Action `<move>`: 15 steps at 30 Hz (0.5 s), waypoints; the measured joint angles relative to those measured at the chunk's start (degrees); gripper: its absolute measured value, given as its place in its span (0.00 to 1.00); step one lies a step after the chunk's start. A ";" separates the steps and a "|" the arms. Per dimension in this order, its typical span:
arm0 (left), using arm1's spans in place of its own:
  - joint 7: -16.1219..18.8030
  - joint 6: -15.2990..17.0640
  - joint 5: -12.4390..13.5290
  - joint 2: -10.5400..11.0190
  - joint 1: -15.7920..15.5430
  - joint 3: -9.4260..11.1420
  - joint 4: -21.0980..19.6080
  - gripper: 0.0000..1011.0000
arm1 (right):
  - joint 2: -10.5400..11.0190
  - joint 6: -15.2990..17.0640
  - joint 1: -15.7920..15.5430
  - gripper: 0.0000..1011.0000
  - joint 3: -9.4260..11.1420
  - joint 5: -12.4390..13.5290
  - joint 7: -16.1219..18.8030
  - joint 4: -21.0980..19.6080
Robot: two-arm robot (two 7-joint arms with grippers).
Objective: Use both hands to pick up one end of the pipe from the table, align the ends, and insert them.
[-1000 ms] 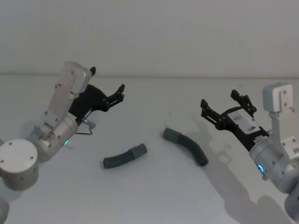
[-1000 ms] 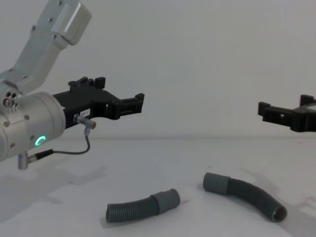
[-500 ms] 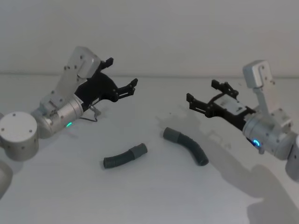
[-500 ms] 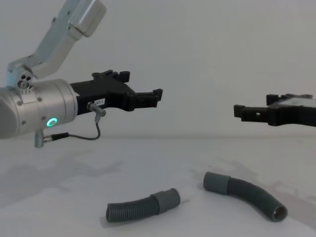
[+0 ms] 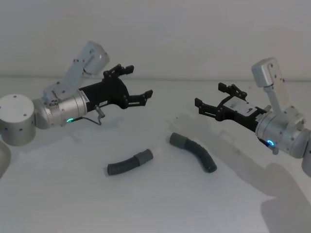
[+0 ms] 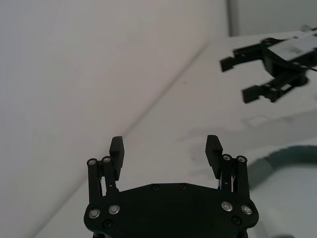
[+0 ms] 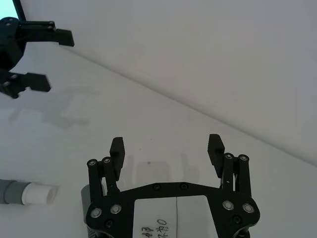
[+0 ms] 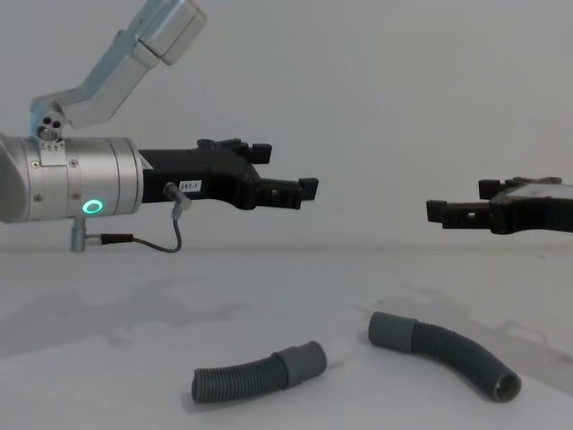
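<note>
Above the white table (image 5: pixel 155 208), the left gripper (image 5: pixel 138 81) and right gripper (image 5: pixel 210 94) hover spread wide and empty, so reaching seems the step in hand; next each should descend on its piece lying there, white-tipped hose (image 5: pixel 127 164) or plain hose (image 5: pixel 197 153), near the cuff

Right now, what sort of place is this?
Likely a bare robot test bench: plain white table, blank wall, white-tipped corrugated hose and second hose lying apart, left gripper and right gripper open above.
</note>
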 joint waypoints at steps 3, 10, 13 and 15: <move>-2.81 1.05 -0.98 0.68 -0.61 0.50 0.28 0.99 | 0.18 -0.38 -0.02 0.99 -0.01 0.26 0.11 0.33; -7.33 4.19 -2.92 3.04 -0.11 1.11 -2.22 0.99 | 0.52 -1.37 -0.85 0.99 -0.04 0.74 -0.22 0.57; -8.26 5.25 -3.48 3.94 0.39 1.24 -3.40 0.99 | 0.61 -1.65 -1.01 0.99 -0.08 0.84 -0.40 0.64; -9.12 6.55 -4.18 5.03 1.14 1.32 -4.96 0.99 | 0.65 -1.81 -1.06 0.99 -0.10 0.86 -0.55 0.69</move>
